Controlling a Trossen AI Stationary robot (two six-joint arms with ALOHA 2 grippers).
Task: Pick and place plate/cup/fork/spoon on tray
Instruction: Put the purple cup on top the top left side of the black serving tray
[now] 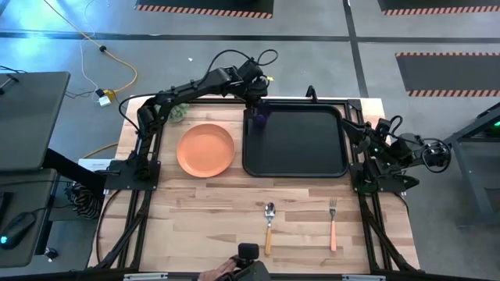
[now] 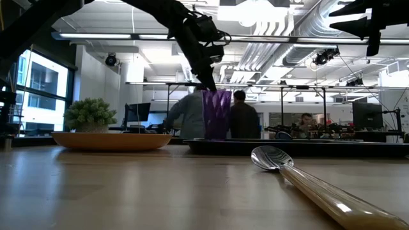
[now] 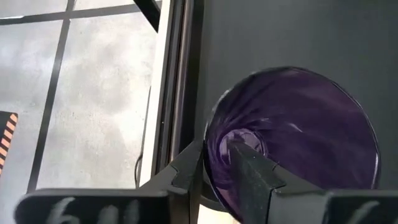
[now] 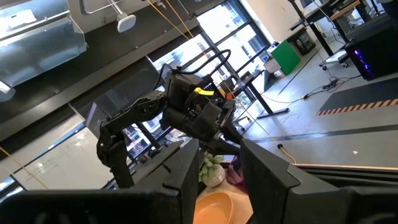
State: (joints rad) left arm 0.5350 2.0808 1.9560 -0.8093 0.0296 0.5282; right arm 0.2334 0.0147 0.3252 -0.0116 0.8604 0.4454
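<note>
The dark purple ribbed cup [image 1: 262, 117] stands upright over the far left corner of the black tray [image 1: 301, 144]; in the low view the cup [image 2: 216, 115] has its base at the tray's rim height. My left gripper [image 1: 256, 105] is shut on it from above. The orange plate [image 1: 205, 150] lies flat on the table left of the tray. The spoon [image 1: 269, 226] and the fork [image 1: 333, 225] lie on the table nearer the front edge. My right gripper [image 4: 217, 180] is open and empty, above the table's right edge [image 1: 373, 134]. My left gripper [image 3: 214, 177] holds the cup by its rim [image 3: 208, 155], one finger [image 3: 249, 174] inside the cup and one [image 3: 186, 171] outside. The fingers point down from above. The cup is upright; whether its base rests on the tray I cannot tell.
A green fuzzy plant ball [image 1: 179, 113] stands at the table's far left, behind the plate. The table between plate, spoon and fork is bare wood. In the low view people [image 2: 243, 118] stand in the room beyond the table.
</note>
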